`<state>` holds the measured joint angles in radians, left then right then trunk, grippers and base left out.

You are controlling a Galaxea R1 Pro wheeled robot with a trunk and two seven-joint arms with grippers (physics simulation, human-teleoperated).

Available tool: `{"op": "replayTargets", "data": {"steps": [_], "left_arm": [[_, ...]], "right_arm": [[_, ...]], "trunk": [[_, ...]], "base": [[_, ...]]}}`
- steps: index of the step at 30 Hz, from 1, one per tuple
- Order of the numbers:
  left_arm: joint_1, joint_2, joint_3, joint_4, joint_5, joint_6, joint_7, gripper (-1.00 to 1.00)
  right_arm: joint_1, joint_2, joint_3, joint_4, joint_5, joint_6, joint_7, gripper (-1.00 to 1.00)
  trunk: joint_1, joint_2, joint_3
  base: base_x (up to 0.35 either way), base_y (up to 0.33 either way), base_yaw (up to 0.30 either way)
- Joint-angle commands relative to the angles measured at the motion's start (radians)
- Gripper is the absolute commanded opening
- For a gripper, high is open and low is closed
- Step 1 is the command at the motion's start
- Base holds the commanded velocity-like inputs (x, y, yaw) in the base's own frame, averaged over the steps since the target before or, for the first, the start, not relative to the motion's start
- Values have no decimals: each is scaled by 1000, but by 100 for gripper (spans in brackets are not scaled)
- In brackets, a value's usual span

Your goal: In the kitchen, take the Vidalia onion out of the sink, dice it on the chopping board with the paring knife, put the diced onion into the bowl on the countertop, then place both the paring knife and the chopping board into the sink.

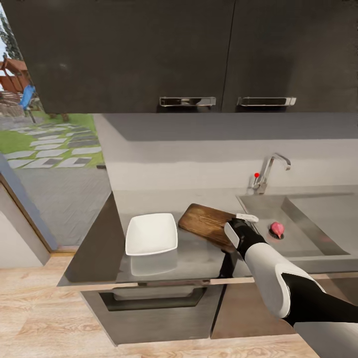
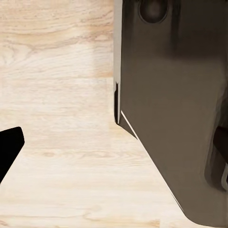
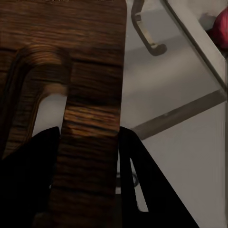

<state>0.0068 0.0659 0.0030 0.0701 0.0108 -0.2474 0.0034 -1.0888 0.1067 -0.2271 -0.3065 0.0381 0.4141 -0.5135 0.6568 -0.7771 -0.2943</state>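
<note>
Reaching over the counter (image 1: pixel 199 258) from the near side, the right gripper (image 1: pixel 237 233) sits at the near right end of the chopping board (image 1: pixel 206 222), and the right wrist view shows its two dark fingers (image 3: pixel 28 175) astride the board's edge strip beside the handle slot, apparently clamped on it, though the contact itself is too dark to confirm. The board lies slantwise, between the bowl (image 1: pixel 151 233) on its left and the sink (image 1: pixel 318 219) on its right; its right end is covered by the arm, so I cannot tell whether it overhangs the drainboard. The bowl stands just apart from the board, with bare counter behind both up to the wall. A reddish onion (image 1: pixel 277 228) lies at the drain in the sink, close to the gripper; in the right wrist view it is cut off at the frame's corner. The tap (image 1: pixel 268 174) stands behind the sink, under the dark wall cupboards (image 1: pixel 149 54). In the left wrist view a dark finger (image 2: pixel 9 147) of the left gripper hangs over the wooden floor (image 2: pixel 57 95) beside a dark cabinet (image 2: pixel 175 109); its opening cannot be told.
</note>
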Motion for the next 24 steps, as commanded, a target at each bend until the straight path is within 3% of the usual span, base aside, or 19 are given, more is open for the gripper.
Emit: {"op": "replayTargets", "data": {"steps": [1, 11, 12, 24], "left_arm": [[-1, 0, 0, 2, 1, -6, 1, 100], [-1, 0, 0, 2, 1, -6, 0, 100], [-1, -1, 0, 1, 0, -6, 0, 100], [-1, -1, 0, 1, 0, -6, 0, 100]], "right_arm": [[0, 1, -3, -2, 2, 6, -2, -100], [0, -1, -3, -2, -16, 6, -2, -100], [0, -43, -11, -14, -51, 9, -2, -100], [0, -44, -12, -16, -61, 10, -2, -100]], "trunk": [[0, -1, 1], [0, -1, 16], [0, -1, 18], [0, -1, 37]], "base": [[0, 0, 0], [0, 0, 0], [0, 0, 0], [0, 0, 0]]}}
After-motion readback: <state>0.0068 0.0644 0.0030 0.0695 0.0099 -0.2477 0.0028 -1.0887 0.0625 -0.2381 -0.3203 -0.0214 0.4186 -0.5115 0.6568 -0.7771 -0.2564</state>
